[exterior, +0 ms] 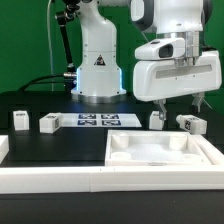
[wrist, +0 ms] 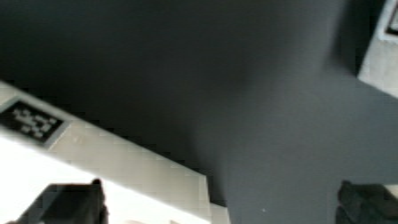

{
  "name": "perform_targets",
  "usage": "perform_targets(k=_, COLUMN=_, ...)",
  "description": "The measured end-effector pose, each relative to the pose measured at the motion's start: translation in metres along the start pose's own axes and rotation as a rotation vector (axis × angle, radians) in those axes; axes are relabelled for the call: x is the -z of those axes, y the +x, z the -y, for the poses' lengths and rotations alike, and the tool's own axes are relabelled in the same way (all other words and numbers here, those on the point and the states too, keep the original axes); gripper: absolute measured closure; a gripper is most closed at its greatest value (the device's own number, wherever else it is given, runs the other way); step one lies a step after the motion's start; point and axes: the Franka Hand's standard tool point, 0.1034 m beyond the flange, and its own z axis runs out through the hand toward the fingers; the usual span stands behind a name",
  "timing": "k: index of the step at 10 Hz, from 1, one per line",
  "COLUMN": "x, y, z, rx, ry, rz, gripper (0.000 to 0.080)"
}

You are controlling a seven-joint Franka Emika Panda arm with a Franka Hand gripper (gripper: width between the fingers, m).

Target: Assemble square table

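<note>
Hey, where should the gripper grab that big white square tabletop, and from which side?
Probably by its raised rim, coming straight down from above. The tabletop lies flat and looks too wide to span, so the open gripper could pinch one thin rim wall, with one finger inside and one outside.

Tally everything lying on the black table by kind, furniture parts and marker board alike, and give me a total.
Table legs: 4
Square tabletop: 1
Marker board: 1
Total: 6
</note>
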Motion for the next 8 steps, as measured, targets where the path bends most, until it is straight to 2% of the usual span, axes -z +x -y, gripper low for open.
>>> perform_targets(k=3, x=-0.006, y=-0.002, z=0.037, rx=-0.022, ry=0.008, rz=0.004, gripper=0.0151)
perform_targets(k=5, x=-0.012, y=-0.005, z=0.053, rx=-0.007, ry=0.013, rz=0.024, gripper=0.0151)
perform_targets(k=7, x=-0.012, y=-0.004, z=0.050, rx=-0.008, ry=0.011, rz=0.048, gripper=0.0151)
perform_targets(k=8, x=-0.013, y=-0.010, z=0.050, rx=-0.006, ry=0.008, rz=0.111, gripper=0.0151)
